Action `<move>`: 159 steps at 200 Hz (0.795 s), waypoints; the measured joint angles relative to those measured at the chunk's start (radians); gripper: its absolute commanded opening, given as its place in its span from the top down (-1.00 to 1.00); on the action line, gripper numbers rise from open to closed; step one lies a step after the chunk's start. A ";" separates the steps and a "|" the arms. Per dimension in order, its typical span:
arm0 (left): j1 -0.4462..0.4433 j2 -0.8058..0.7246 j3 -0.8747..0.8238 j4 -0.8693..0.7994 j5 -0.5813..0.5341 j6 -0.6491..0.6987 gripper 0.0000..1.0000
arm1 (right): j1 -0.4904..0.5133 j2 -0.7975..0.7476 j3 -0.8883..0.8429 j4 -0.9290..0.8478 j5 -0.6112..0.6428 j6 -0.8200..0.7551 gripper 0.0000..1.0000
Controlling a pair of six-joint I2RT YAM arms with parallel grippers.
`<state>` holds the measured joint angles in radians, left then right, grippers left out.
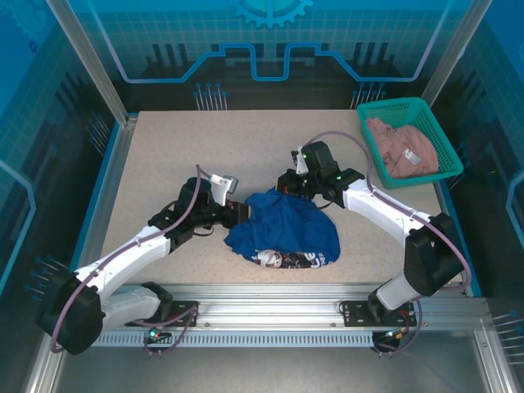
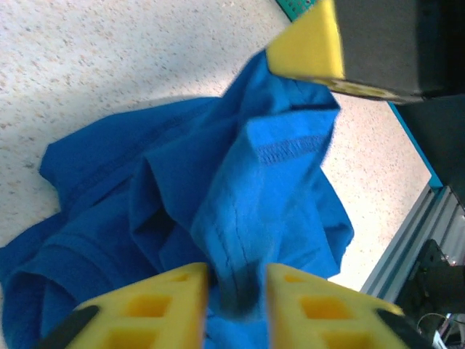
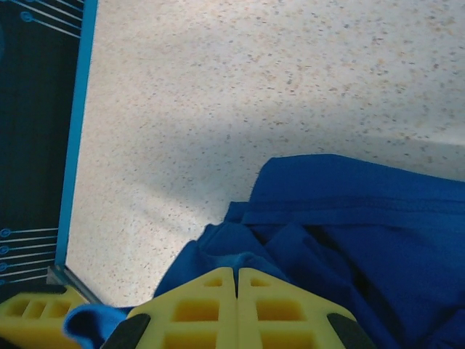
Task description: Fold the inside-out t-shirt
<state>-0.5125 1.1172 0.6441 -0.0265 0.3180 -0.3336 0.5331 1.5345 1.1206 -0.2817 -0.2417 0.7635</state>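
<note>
T-shirt [image 1: 282, 225] bunched up, near-left of the green basket [image 1: 393, 104]. R gripper [image 1: 288, 182] clamped on its basket-side edge. L gripper [image 2: 236, 280] at the side away from the basket, fingers parted round a fold, can't tell if pinched. Spreading step, I reckon; next: firm L grip, pull flat.

We see the inside-out t-shirt [image 1: 282, 221], royal blue, crumpled in a loose heap rather than spread flat. It lies on the table [image 1: 172, 155], a little nearer the table's front edge than its middle and slightly right of centre. Most of what faces up is plain blue, creased into soft ridges. Along the side of the heap nearest the table's front edge, a strip of pale printed graphic [image 1: 286, 259] turns outward. In the left wrist view we make out a stitched hem [image 2: 290, 149] on a raised fold standing above the surrounding cloth, with layered folds and deep creases beneath it
</note>
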 measured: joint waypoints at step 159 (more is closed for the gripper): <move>-0.126 0.167 0.043 0.055 -0.281 -0.040 -0.16 | -0.017 0.024 -0.019 0.032 -0.001 0.008 1.00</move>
<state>-0.6388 1.2839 0.6872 0.0280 0.0368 -0.3737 0.5159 1.5581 1.1015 -0.2497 -0.2424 0.7712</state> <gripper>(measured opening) 0.613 0.052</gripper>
